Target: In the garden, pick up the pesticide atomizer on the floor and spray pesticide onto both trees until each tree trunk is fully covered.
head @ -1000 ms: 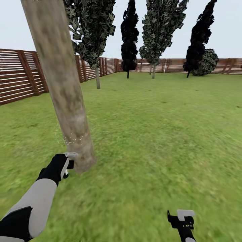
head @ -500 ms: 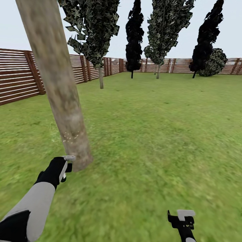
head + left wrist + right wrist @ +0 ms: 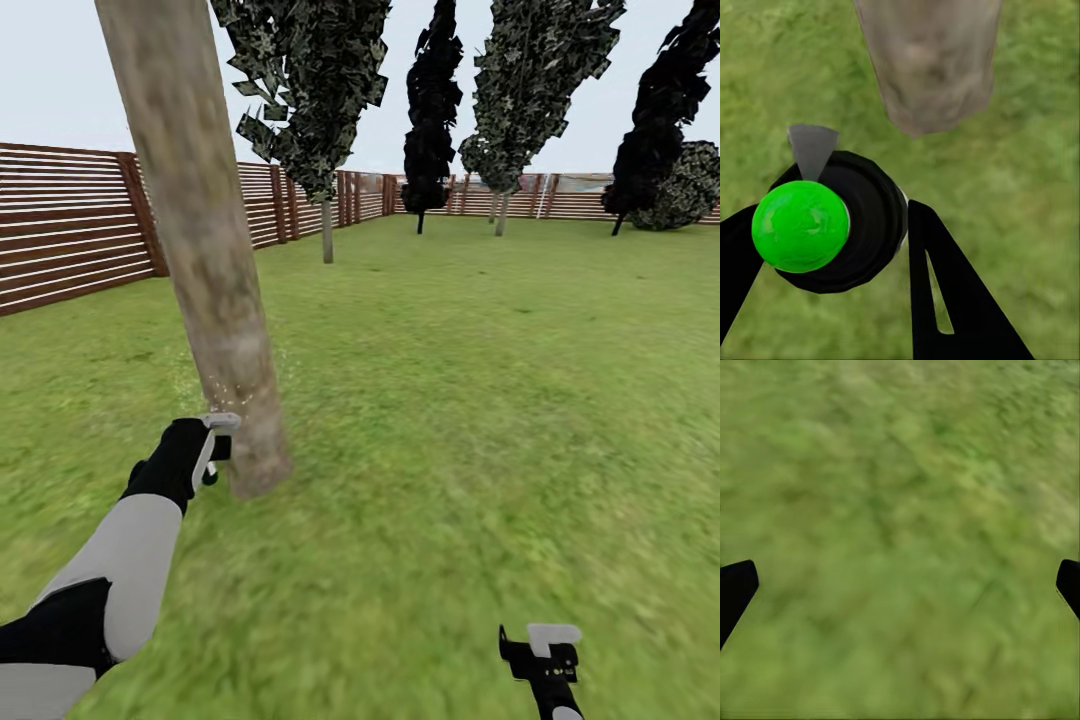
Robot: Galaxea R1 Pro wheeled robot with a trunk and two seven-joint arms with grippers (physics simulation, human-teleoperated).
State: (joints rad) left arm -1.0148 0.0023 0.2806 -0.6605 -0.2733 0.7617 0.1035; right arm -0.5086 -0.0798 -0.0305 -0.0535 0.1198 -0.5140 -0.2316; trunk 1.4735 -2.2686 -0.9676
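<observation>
A thick tree trunk (image 3: 213, 290) of mottled grey-tan bark leans up out of the grass close at my left. Fine spray specks (image 3: 228, 384) hang on its lower part. My left gripper (image 3: 207, 452) is low beside the trunk's base, shut on the pesticide atomizer (image 3: 832, 225), a black body with a bright green round cap and a grey nozzle (image 3: 812, 148) facing the trunk (image 3: 930, 67). Black fingers (image 3: 945, 300) flank the atomizer. My right gripper (image 3: 545, 652) hovers low over grass at the front right, open and empty (image 3: 900, 592). Farther back stands a leafy tree with a thin pale trunk (image 3: 327, 232).
Blurry green lawn (image 3: 480, 400) spreads to the right and ahead. A brown slatted fence (image 3: 70, 230) runs along the left and the back. Near-black narrow conifers (image 3: 432, 110) and another leafy tree (image 3: 530, 90) stand by the far fence.
The head view has turned, so the whole scene sits further right. My left gripper with the atomizer has risen a little along the trunk's base, and the spray specks sit higher. The right gripper is unchanged.
</observation>
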